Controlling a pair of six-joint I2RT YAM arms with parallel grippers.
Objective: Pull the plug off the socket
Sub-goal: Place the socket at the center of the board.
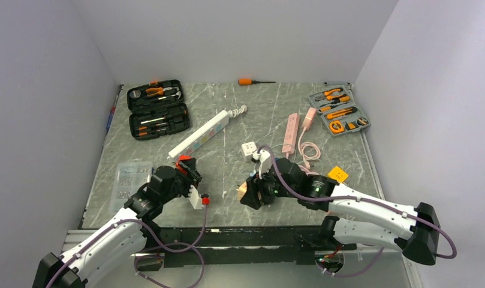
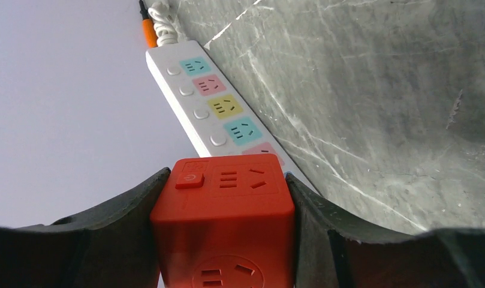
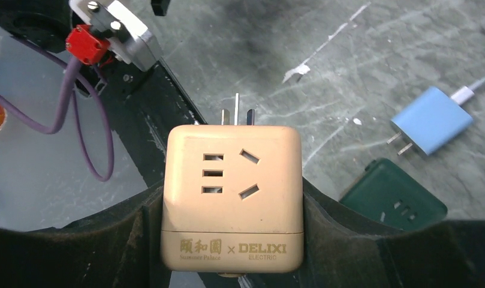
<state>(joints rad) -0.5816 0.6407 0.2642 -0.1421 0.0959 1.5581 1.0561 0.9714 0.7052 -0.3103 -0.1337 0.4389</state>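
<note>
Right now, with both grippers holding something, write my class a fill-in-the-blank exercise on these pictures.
1. The socket cube in the left gripper is ____ in colour.
2. The beige plug in the right gripper shows ____ metal prongs.
3. The charger lying on the table by the green adapter is ____.

Missing words: red; three; blue.
</note>
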